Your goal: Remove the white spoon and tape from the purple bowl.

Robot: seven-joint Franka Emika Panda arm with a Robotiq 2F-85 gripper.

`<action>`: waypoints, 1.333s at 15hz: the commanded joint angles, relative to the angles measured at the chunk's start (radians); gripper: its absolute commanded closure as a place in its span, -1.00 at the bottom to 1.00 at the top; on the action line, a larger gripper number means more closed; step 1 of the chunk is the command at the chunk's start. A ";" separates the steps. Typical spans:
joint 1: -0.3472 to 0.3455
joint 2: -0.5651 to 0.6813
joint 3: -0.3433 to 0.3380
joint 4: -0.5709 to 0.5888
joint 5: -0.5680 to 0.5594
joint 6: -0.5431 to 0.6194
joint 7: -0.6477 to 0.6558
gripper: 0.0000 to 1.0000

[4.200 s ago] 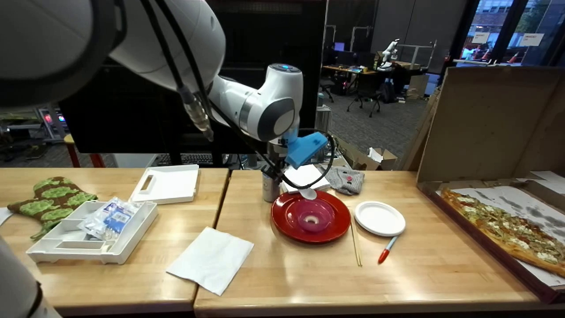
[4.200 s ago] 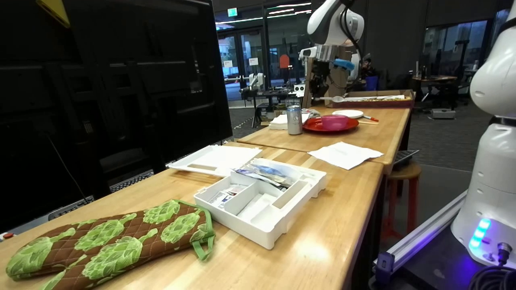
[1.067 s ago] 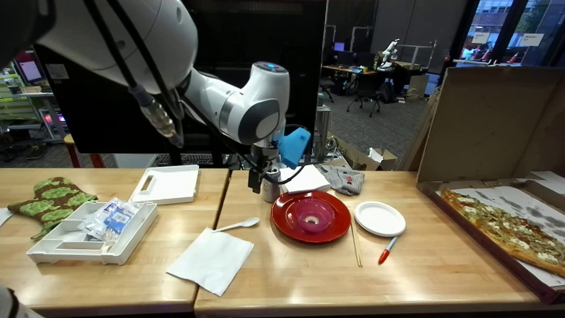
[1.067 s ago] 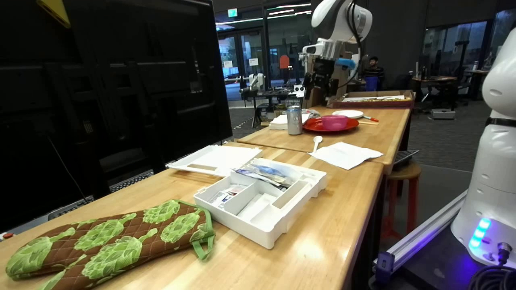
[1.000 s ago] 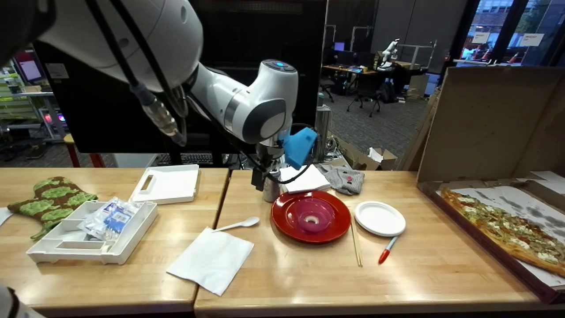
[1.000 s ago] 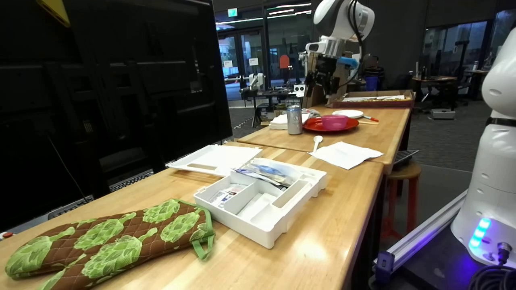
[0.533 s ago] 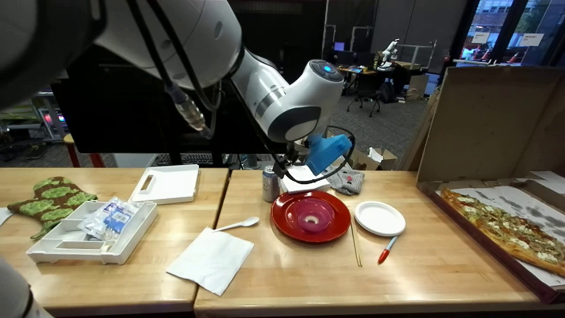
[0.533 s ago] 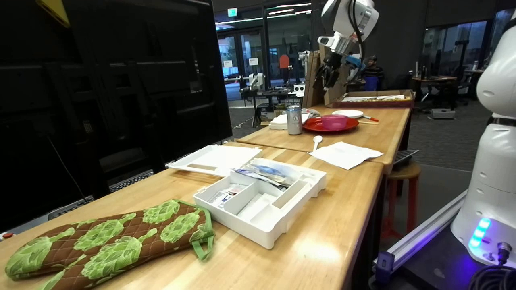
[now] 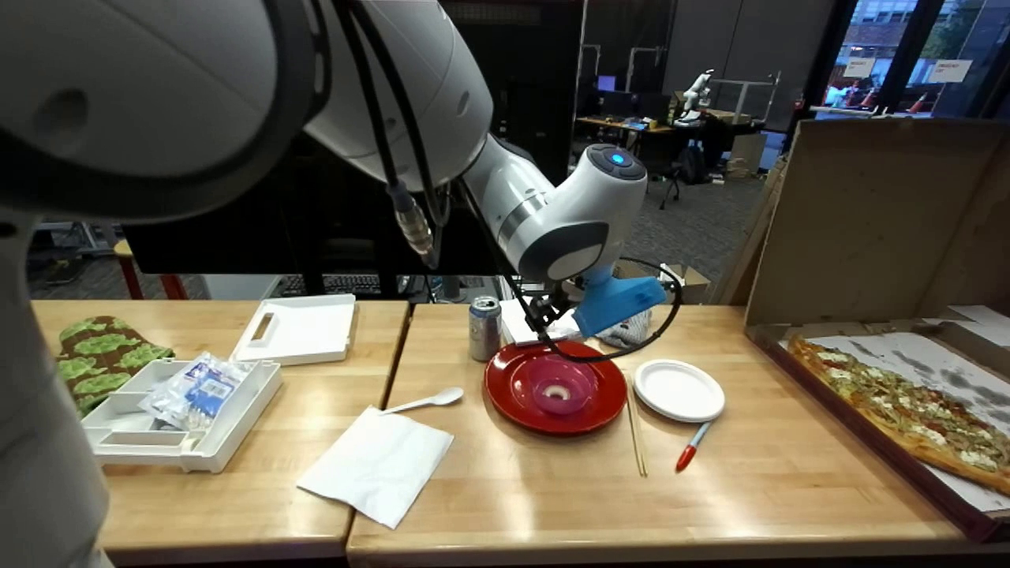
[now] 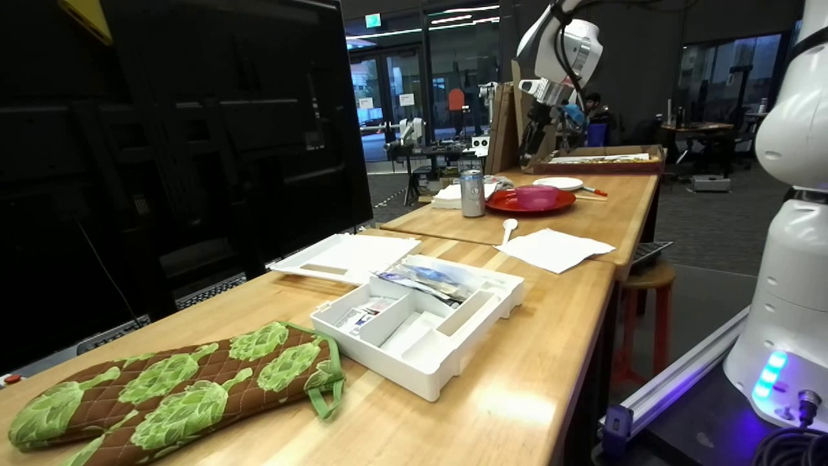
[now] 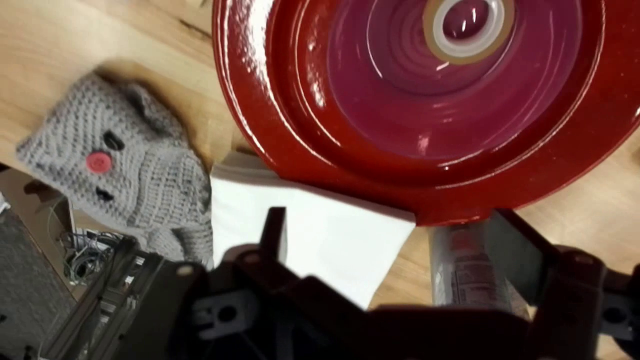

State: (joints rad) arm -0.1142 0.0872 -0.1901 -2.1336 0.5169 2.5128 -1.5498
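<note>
Clearly, my claw [image 11: 389, 220] is parted wide and grips nothing. The tape [image 11: 465, 51], at one o'clock in the wrist view, lies inside the purple bowl [image 11: 400, 120]; the white spoon [image 9: 430, 400] is already out, at nine o'clock of it in an exterior view. I should centre over the tape, descend upright and pinch gently, clear of the bowl's wall. A red plate [image 9: 607, 402] carries that bowl; the white tray [image 9: 241, 426], farther toward nine, holds packets [image 9: 201, 390].

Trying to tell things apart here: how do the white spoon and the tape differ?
The white spoon is long and slim; the tape is a ring. The spoon lies outside the purple bowl, the tape inside it. The spoon is white; the tape, tan around a white core. Neither is in the gripper.
</note>
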 commanded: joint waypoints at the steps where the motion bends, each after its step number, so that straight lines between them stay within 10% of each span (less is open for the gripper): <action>1: -0.041 0.005 0.007 0.005 -0.148 -0.036 0.132 -1.00; 20: -0.057 0.014 0.052 0.000 -0.256 -0.193 0.193 -1.00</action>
State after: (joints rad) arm -0.1591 0.1021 -0.1509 -2.1344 0.2641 2.3217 -1.3593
